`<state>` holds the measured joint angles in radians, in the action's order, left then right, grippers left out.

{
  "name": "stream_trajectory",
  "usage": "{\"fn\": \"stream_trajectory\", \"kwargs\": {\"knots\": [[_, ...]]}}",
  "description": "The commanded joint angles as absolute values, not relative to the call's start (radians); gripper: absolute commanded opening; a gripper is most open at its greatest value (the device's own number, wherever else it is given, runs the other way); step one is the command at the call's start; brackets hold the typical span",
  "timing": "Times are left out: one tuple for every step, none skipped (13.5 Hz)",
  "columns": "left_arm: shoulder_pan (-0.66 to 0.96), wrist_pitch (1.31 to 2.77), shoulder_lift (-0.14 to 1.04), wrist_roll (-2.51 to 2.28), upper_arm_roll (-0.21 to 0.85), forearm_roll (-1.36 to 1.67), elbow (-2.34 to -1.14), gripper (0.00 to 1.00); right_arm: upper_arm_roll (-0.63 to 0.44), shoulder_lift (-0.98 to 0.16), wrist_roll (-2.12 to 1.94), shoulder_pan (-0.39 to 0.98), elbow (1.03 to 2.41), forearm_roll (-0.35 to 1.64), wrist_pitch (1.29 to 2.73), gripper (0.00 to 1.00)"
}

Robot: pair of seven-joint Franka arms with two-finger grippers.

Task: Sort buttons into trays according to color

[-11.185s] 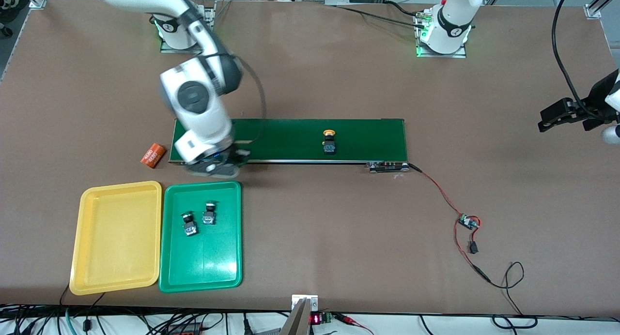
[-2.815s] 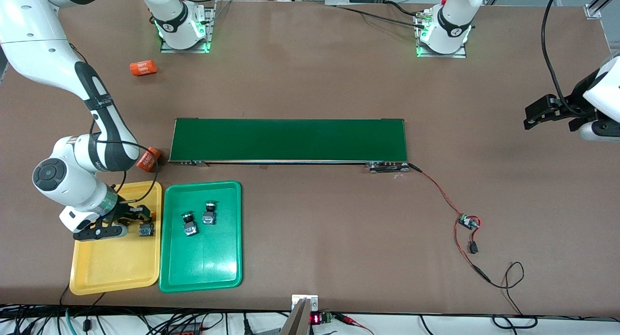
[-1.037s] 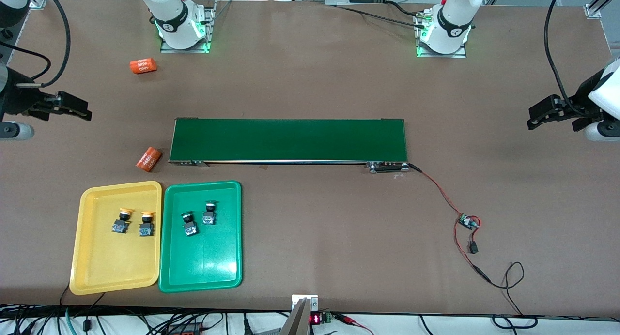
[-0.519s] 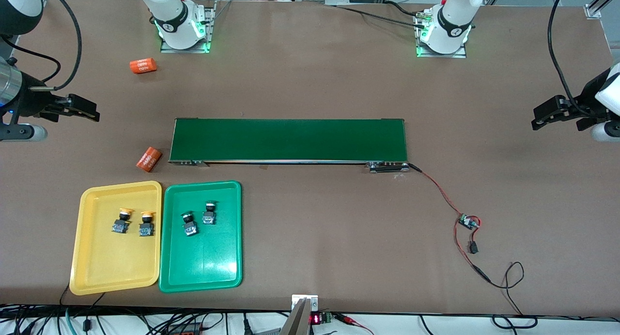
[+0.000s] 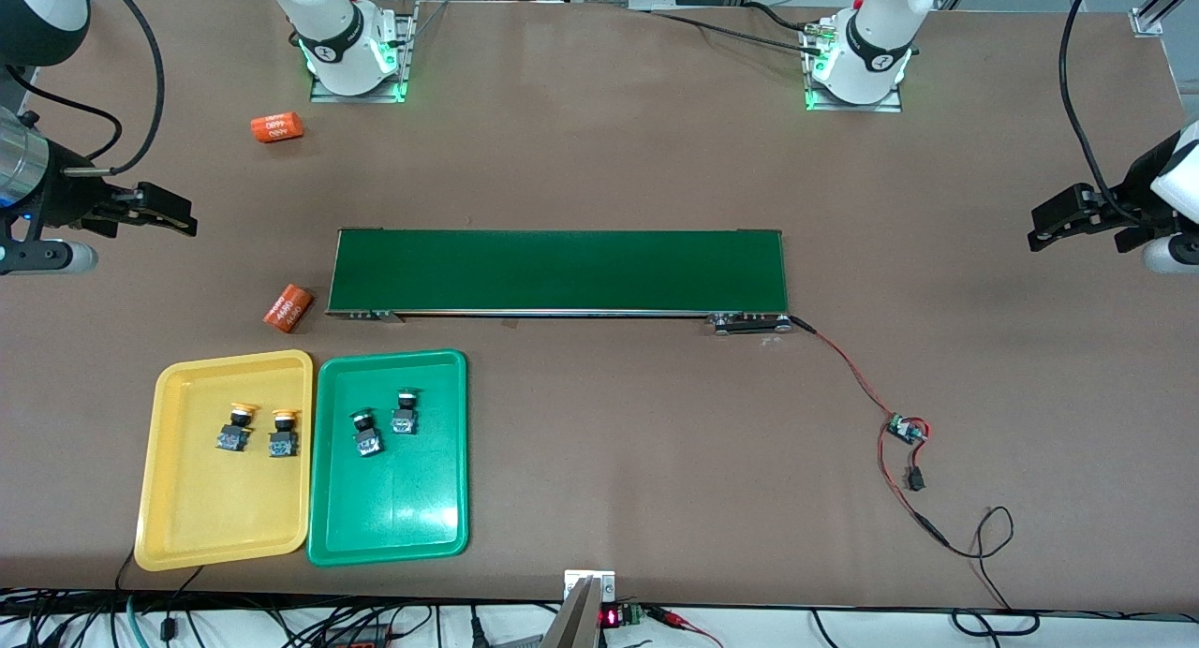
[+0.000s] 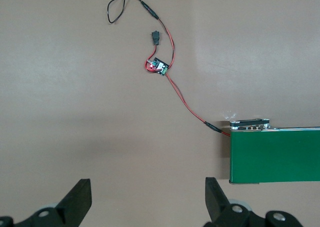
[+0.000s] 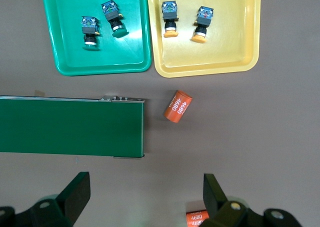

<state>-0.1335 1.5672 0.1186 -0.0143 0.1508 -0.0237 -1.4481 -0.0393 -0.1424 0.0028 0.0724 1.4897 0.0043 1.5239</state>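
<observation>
Buttons lie sorted near the conveyor belt (image 5: 557,271): two yellow-capped buttons (image 5: 258,428) in the yellow tray (image 5: 169,526), two green-capped buttons (image 5: 384,421) in the green tray (image 5: 389,526). Left gripper (image 5: 1058,222) and right gripper (image 5: 155,213) hover at the belt's ends, wide open, empty.

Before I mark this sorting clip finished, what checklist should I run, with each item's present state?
1. Both yellow-capped buttons lie in the yellow tray: ok.
2. Both green-capped buttons lie in the green tray: ok.
3. Conveyor belt carries no button: ok.
4. Right tool open, holding nothing: ok.
5. Left tool open, holding nothing: ok.
6. Orange cylinders outside the trays: ok.
</observation>
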Motion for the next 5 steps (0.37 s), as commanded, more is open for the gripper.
{"fn": "stream_trajectory", "kwargs": {"knots": [[-0.140, 1.562, 0.089, -0.009, 0.155, -0.020, -1.474, 1.00, -0.044, -0.132, 0.008, 0.100, 1.503, 0.002, 1.552, 1.00], [-0.140, 1.562, 0.089, -0.009, 0.155, -0.020, -1.473, 1.00, -0.044, -0.132, 0.008, 0.097, 1.505, 0.002, 1.548, 1.00], [-0.140, 1.562, 0.089, -0.009, 0.155, -0.020, -1.473, 1.00, -0.044, -0.132, 0.008, 0.097, 1.508, 0.002, 1.545, 1.00], [-0.140, 1.560, 0.089, -0.009, 0.155, -0.020, -1.473, 1.00, -0.044, -0.132, 0.008, 0.097, 1.505, 0.002, 1.545, 1.00], [-0.140, 1.562, 0.089, -0.009, 0.155, -0.020, -1.473, 1.00, -0.044, -0.132, 0.008, 0.101, 1.505, -0.002, 1.545, 1.00]]}}
